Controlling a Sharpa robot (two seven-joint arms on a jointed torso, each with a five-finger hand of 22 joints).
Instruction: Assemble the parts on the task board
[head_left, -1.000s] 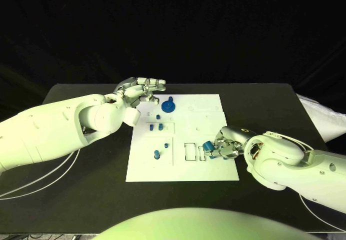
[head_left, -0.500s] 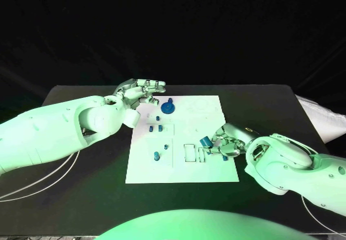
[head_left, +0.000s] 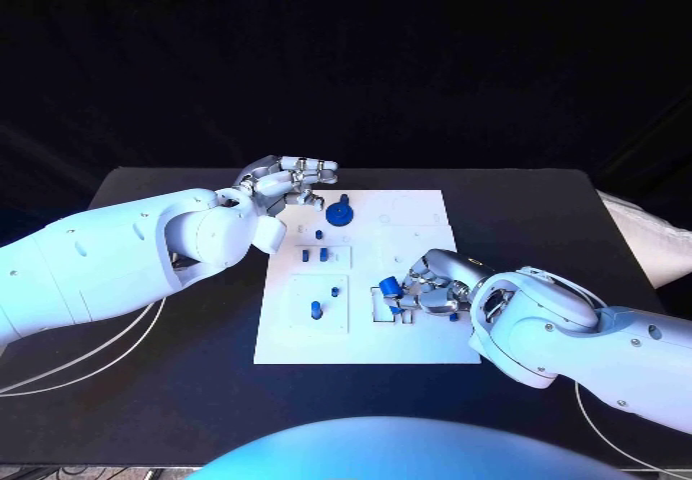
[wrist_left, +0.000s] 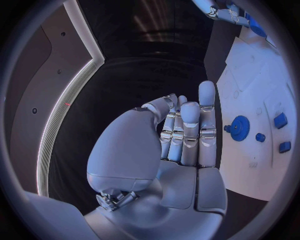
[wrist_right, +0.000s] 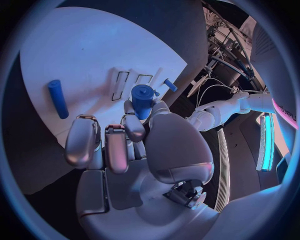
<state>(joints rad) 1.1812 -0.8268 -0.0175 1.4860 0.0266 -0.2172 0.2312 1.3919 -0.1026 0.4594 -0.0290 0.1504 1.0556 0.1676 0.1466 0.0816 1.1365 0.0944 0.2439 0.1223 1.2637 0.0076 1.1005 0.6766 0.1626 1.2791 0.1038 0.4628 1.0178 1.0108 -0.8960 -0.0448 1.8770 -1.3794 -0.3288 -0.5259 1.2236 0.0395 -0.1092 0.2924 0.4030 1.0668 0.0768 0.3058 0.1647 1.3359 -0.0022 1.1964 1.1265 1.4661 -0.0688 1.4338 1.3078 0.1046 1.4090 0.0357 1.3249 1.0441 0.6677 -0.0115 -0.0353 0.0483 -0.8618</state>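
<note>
Head view showed the right hand (head_left: 428, 290) clamping 1 blue peg (head_left: 389, 289) over the board (head_left: 433, 345); left hand (head_left: 289, 178) curled empty, several parts still loose.

The task board (head_left: 418, 335) lies in the middle of the surface (head_left: 159, 380). The left robot hand (head_left: 289, 178) hangs over the board's far left corner, with the gear part (head_left: 339, 212) just beside it on the board. The right robot hand (head_left: 427, 288) is above the board's near right area, holding a cylinder part (head_left: 389, 290).
</note>
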